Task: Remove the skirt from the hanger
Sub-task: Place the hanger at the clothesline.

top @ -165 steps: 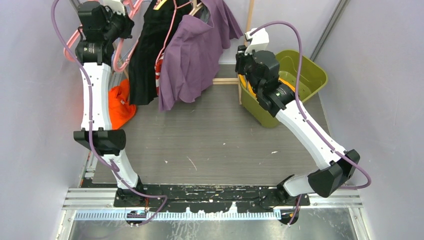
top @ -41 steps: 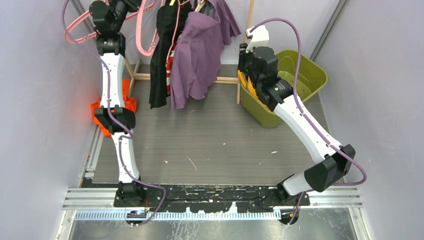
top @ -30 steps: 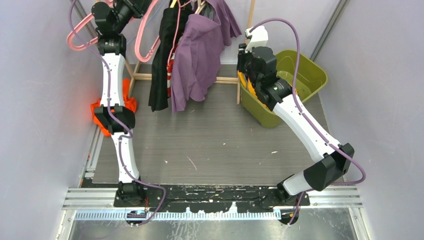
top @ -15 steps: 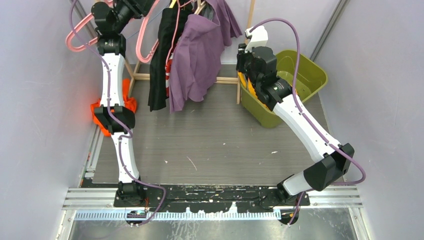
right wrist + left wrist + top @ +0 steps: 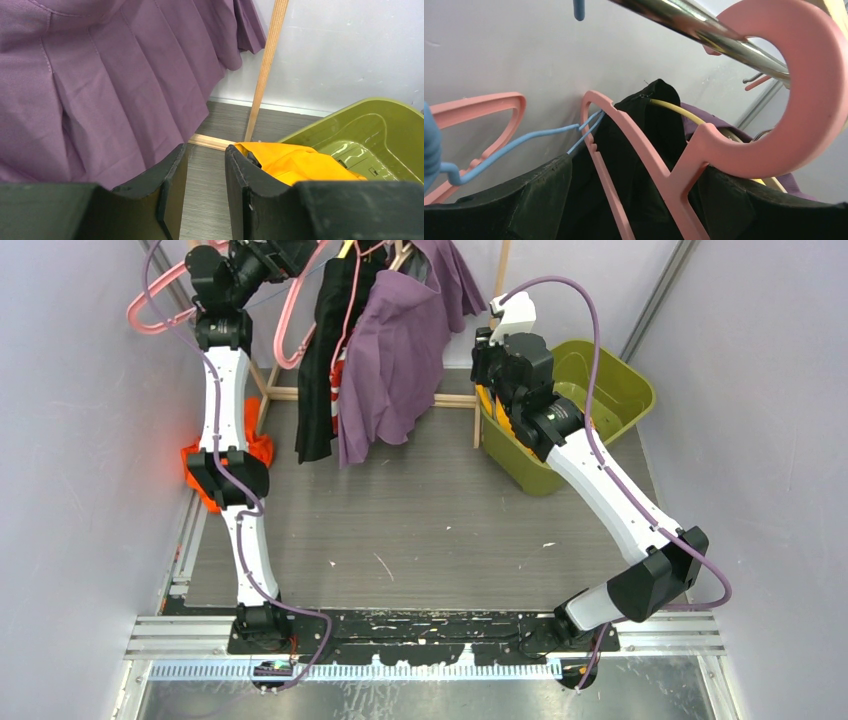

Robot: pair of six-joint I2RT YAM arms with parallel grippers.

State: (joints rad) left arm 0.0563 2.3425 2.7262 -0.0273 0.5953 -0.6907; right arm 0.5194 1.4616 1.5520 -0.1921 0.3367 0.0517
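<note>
Against 5.5 s ago, the left arm is stretched further in among the hangers, and the garments sit further right. The right arm has barely shifted. Over the last half second almost nothing differs.

The left hand (image 5: 636,172) is up among the hangers. Its fingers are spread wide with the neck of a pink hanger (image 5: 639,150) in the gap, and no squeeze on it shows. That hanger's hook sits over the rail.

The purple pleated skirt (image 5: 395,350) hangs from the rail, to the right of the left hand, with the black garment (image 5: 320,360) between them. Its top is cut off in the top view.

The right hand (image 5: 206,150) is low at the skirt's right side. Its fingers are a little apart and hold nothing, with the pleats just to the left and no contact visible.

Counts:
- Pink hangers: three, one of them off to the left.
- Blue hanger (image 5: 524,141): one.
- Yellow hanger (image 5: 674,111): one, under the black garment.
- Wooden posts (image 5: 265,65): two.
- Green bin (image 5: 628,380): one, with one yellow-orange garment (image 5: 295,162) inside.
- Orange cloth (image 5: 192,458): one, lying on the surface (image 5: 430,520) by the left arm.
</note>
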